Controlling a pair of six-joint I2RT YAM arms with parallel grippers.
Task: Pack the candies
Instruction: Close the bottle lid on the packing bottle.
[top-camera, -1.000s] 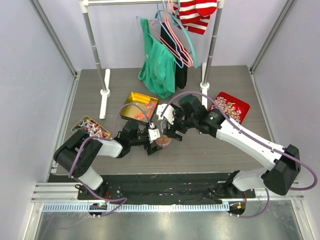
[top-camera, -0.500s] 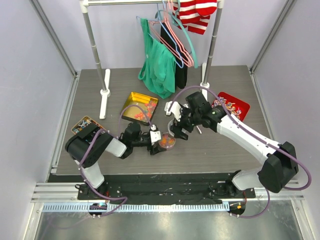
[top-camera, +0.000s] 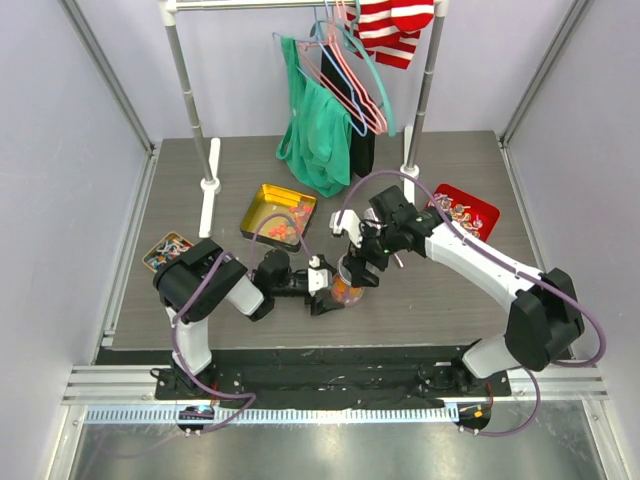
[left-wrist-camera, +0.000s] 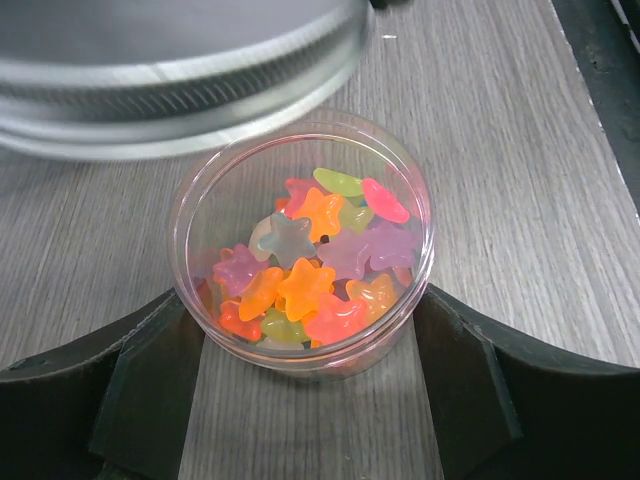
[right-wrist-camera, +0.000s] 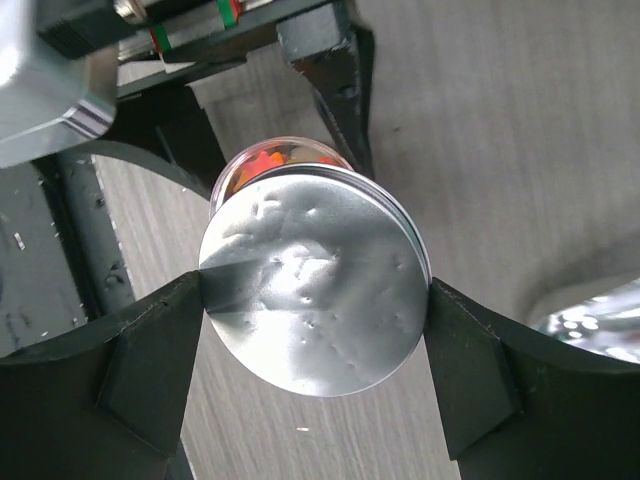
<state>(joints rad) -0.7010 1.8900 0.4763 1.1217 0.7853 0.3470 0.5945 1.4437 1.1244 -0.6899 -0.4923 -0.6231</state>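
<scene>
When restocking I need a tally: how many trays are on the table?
3: gold tray at centre back, small tray at far left, red tray at right. None seems hidden.

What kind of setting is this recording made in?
Probably a lab robot cell, not a home: bare walls between metal frame posts, robot arms bolted to the table, a prop clothes rack.

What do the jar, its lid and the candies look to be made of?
The jar looks like clear glossy plastic; the candies show through its wall. The lid seems silvery metal: dull sheen, small dents, ribbed edge. The candies look like translucent gummy: glossy, star-shaped.
</scene>
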